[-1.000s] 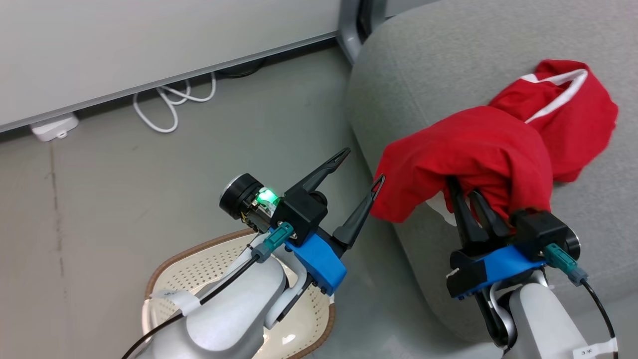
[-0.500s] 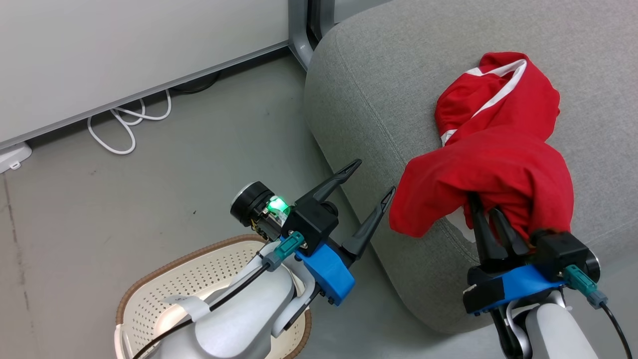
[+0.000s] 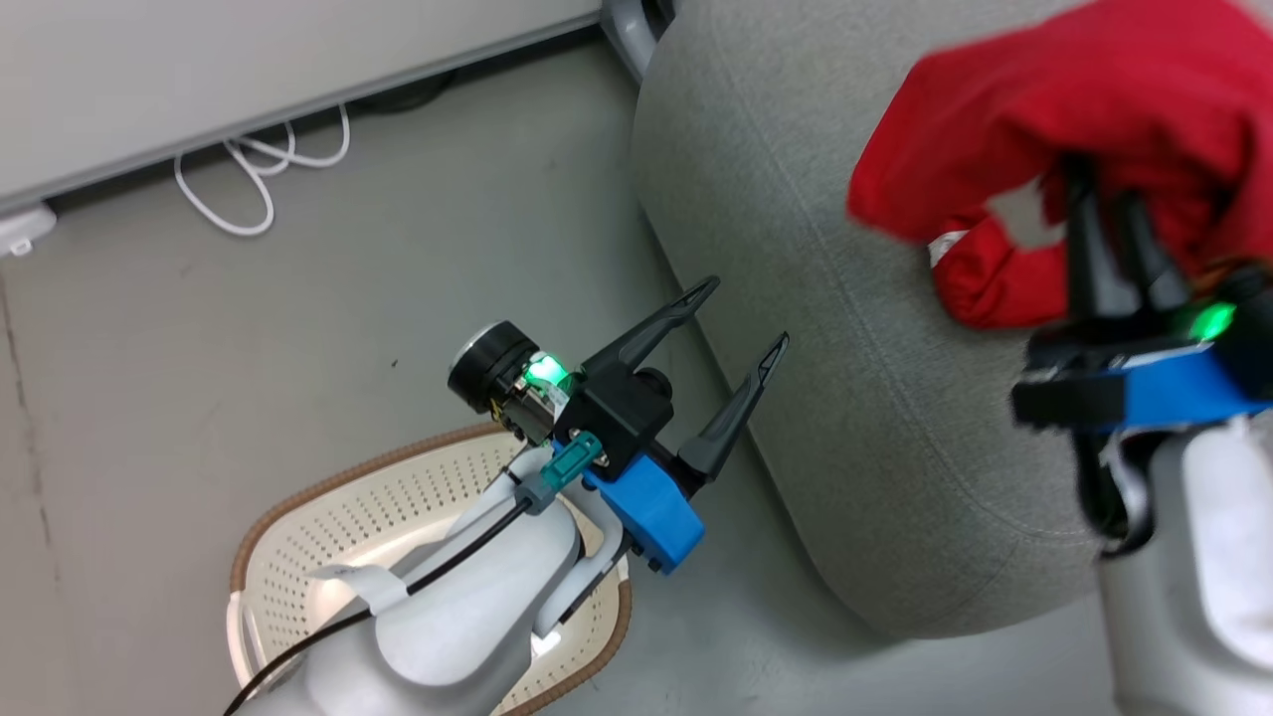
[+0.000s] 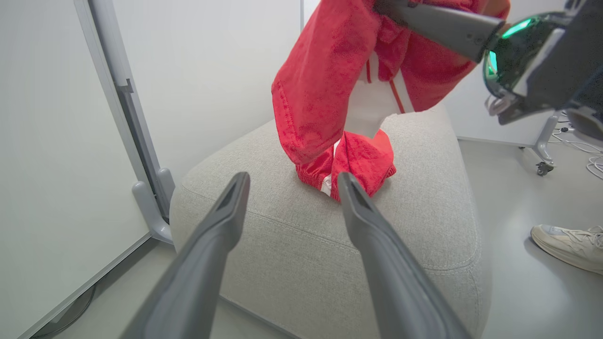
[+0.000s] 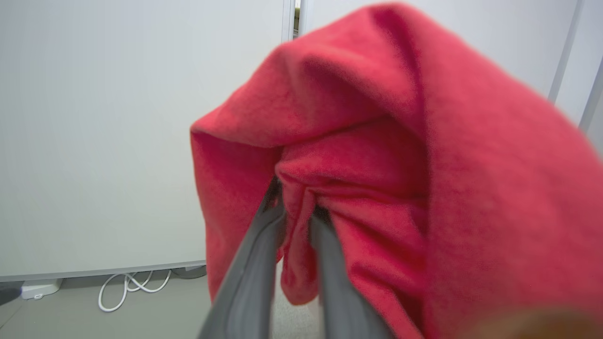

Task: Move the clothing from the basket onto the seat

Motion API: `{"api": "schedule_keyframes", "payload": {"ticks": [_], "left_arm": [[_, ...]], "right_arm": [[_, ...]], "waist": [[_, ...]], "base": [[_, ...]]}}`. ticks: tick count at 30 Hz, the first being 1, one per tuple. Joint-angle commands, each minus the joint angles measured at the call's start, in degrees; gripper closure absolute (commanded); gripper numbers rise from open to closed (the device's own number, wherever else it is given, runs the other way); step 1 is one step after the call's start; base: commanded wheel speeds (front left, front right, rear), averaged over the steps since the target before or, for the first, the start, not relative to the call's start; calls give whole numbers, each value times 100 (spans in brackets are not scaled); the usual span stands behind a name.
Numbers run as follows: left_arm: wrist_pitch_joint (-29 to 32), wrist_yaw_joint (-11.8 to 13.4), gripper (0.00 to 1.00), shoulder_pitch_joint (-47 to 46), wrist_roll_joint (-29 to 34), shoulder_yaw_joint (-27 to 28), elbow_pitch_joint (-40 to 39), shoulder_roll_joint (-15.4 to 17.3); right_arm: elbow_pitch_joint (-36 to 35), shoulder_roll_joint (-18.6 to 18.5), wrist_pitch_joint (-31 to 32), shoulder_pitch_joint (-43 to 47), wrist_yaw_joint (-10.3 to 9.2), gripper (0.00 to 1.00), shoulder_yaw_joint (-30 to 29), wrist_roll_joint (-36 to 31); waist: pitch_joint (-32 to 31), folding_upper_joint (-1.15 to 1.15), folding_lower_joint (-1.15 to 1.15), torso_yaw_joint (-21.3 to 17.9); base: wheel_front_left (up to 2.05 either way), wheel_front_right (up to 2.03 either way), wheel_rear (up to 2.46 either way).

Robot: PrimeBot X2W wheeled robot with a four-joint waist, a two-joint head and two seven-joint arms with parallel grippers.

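My right gripper (image 3: pixel 1106 199) is shut on red clothing (image 3: pixel 1074 89) and holds it up over the grey seat (image 3: pixel 845 378). In the left wrist view the red fabric (image 4: pixel 325 84) hangs down, and its lower bunch with white stripes (image 4: pixel 358 165) rests on the seat (image 4: pixel 292 254). The right wrist view shows both fingers pinching a fold of the red clothing (image 5: pixel 377 165). My left gripper (image 3: pixel 746 316) stands open with nothing in it, beside the seat's edge and above the cream basket (image 3: pixel 298 502). My left forearm hides part of the basket's inside.
A white cable (image 3: pixel 259 174) lies on the grey floor by the wall panel. A panel's metal foot (image 4: pixel 150 202) stands behind the seat's corner. A person's pale shoe (image 4: pixel 565 240) is on the floor to the right of the seat.
My right gripper has risen, lifting the red clothing off the seat so that most of it hangs. The head camera has shifted. The left gripper stays open above the basket.
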Motion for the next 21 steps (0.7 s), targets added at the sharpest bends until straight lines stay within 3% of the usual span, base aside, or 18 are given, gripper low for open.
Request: {"api": "schedule_keyframes", "payload": {"ticks": [1,11,21], "left_arm": [[24,16,0,-132,46,15,-29,56],[222,2,0,-676,238,-26,-218,125],[246,54,0,-972,327,-42,-289,110]], "right_arm": [[-63,-78,-4,-300,1,100,-133,-6],[-10,-744,-4,-1800,1,100,-1319,61],[1128,-1397,-4,-2435,1,100,-2174,-15]], "waist": [[253,0,0,107],[1297,0,0,489],[1889,0,0,825]], "base": [[0,0,0],[0,0,0],[0,0,0]]}}
